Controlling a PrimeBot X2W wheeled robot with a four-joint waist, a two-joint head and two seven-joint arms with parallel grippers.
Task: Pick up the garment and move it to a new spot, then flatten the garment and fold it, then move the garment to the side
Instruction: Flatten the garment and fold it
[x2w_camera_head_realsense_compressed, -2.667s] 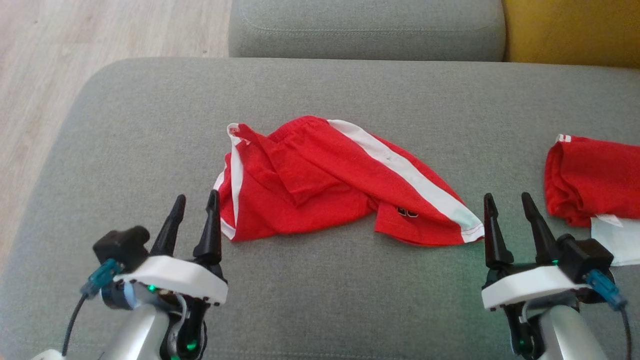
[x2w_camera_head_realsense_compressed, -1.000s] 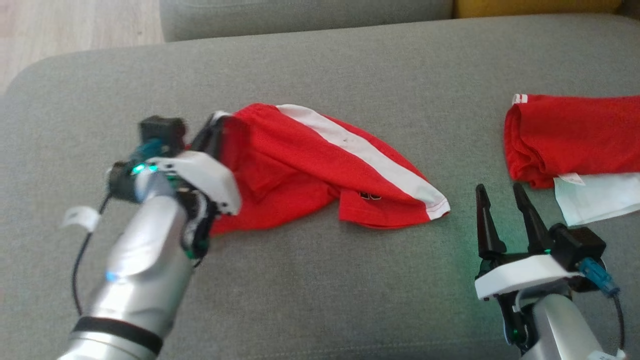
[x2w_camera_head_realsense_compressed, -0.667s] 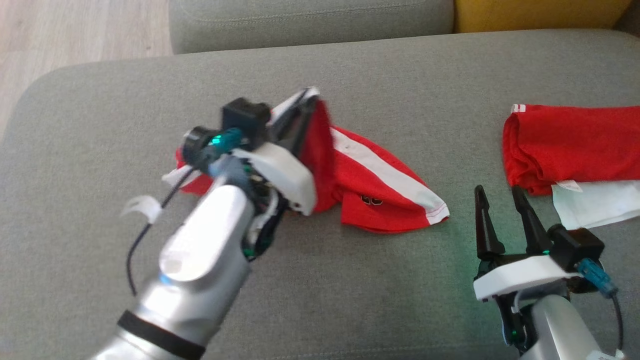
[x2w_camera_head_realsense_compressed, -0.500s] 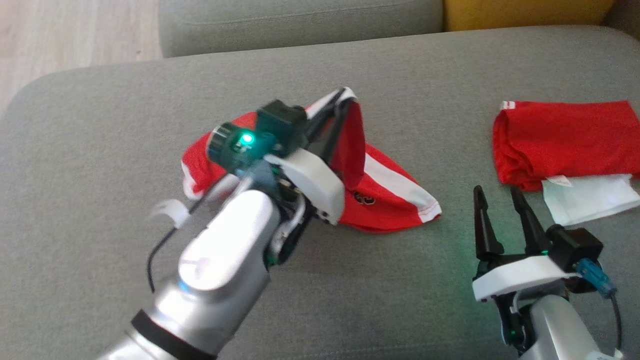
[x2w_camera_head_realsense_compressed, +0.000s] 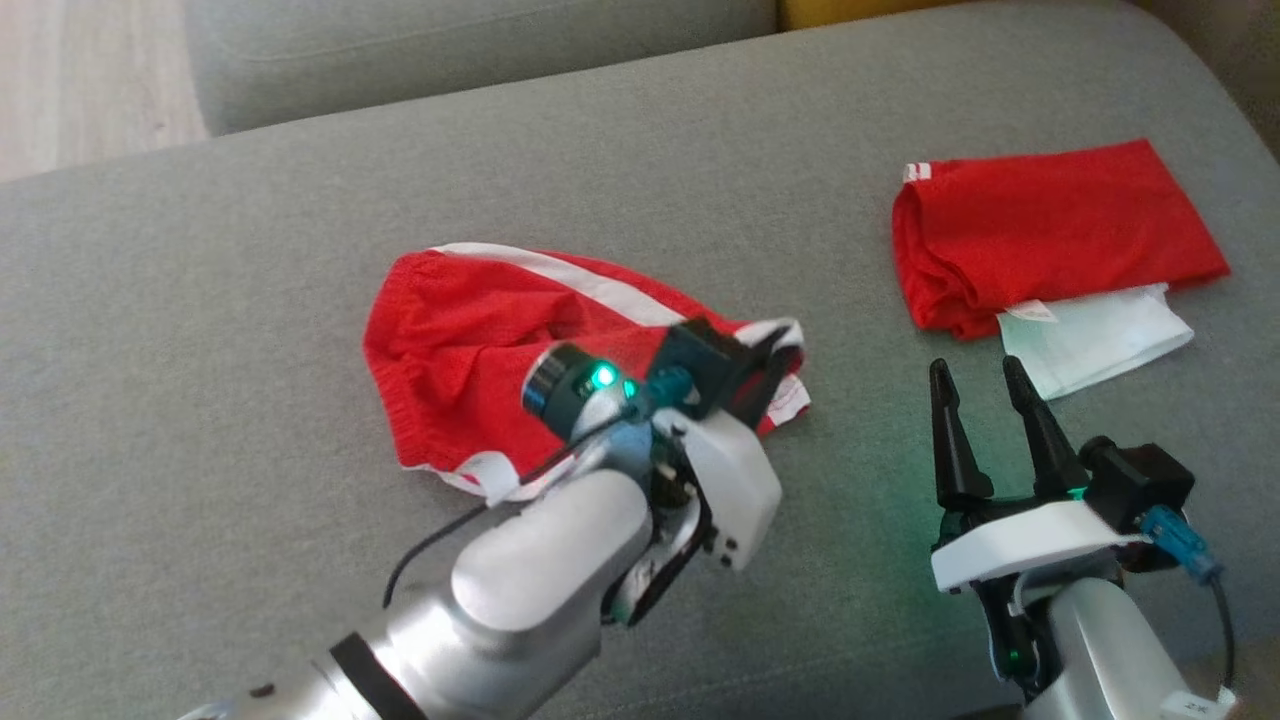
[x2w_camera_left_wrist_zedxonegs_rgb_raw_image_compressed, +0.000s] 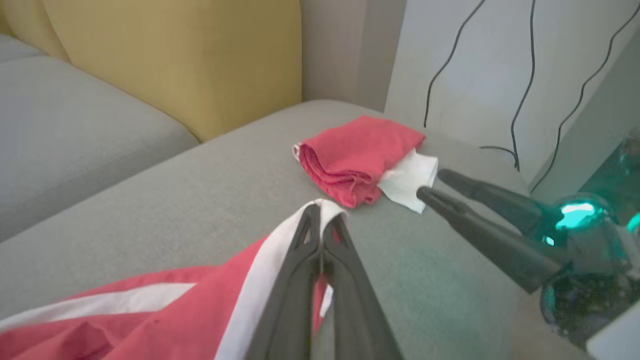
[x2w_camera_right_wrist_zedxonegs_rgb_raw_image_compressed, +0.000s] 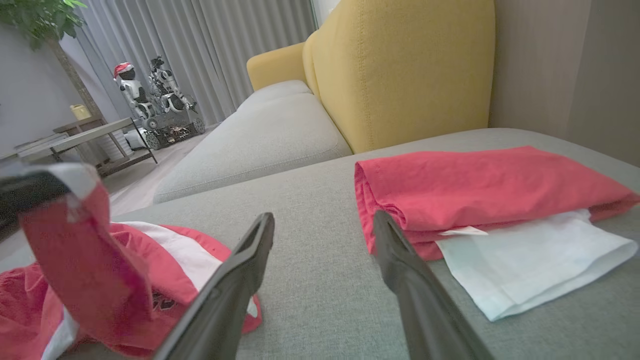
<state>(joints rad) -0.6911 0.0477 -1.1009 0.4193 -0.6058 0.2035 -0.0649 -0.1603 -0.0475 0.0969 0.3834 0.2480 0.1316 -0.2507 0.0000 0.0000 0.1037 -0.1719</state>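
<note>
Left end effector (x2w_camera_head_realsense_compressed: 775, 352), pinching the hem of the garment (x2w_camera_head_realsense_compressed: 460, 330), had carried that hem across toward the other leg. Right end effector (x2w_camera_head_realsense_compressed: 972, 385) stood spread near the folded pile. Folding was judged underway.

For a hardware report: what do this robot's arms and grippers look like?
The left gripper and right gripper each have two long, tapered black fingers on a white mounting plate. The forearms are silver, the left with a black band. Teal connectors with black cables and green lights sit at the wrists.
</note>
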